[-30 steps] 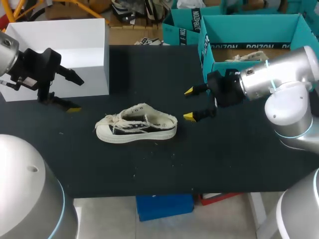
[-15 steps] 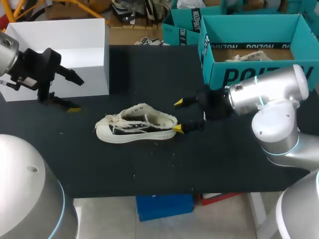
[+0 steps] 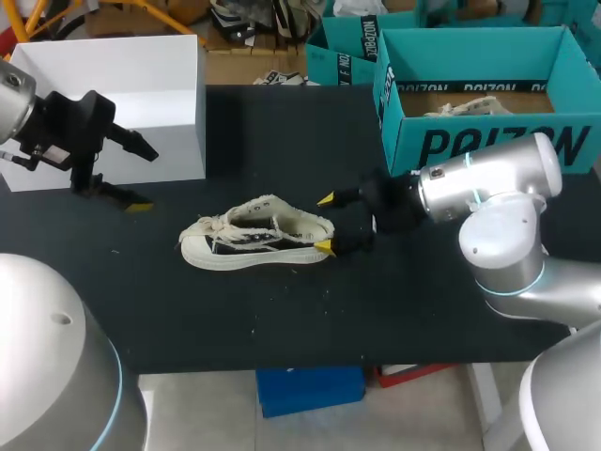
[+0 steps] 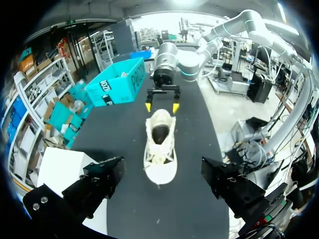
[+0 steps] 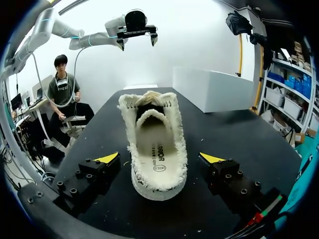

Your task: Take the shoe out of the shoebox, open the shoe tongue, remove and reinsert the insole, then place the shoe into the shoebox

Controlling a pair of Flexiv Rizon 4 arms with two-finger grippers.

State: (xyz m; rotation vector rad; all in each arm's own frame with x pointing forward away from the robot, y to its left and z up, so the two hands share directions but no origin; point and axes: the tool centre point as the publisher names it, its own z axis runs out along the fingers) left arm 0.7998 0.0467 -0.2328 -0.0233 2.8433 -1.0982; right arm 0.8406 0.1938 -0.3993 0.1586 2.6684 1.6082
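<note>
Over the last second the right arm has swung away from the teal cardboard shoebox [image 3: 488, 141] at the far right corner of the black bench [image 3: 282, 310] and run its end effector [image 3: 325, 223] up to the heel of the cream canvas low-top shoe with frayed edges [image 3: 255, 235]. The shoe has not shifted: it lies on its sole near the middle of the bench, toe toward the left edge, well apart from the shoebox. The right end effector is spread, one yellow tip on each side of the heel, and the right wrist view shows clear gaps between both tips and the canvas. The left end effector [image 3: 143, 178] has kept its place near the far left corner, beside the white box [image 3: 141, 103], also spread and holding nothing. The insole still lies inside the shoe. This approach probably sets up a heel grip to steady the shoe for the tongue and insole work.
</note>
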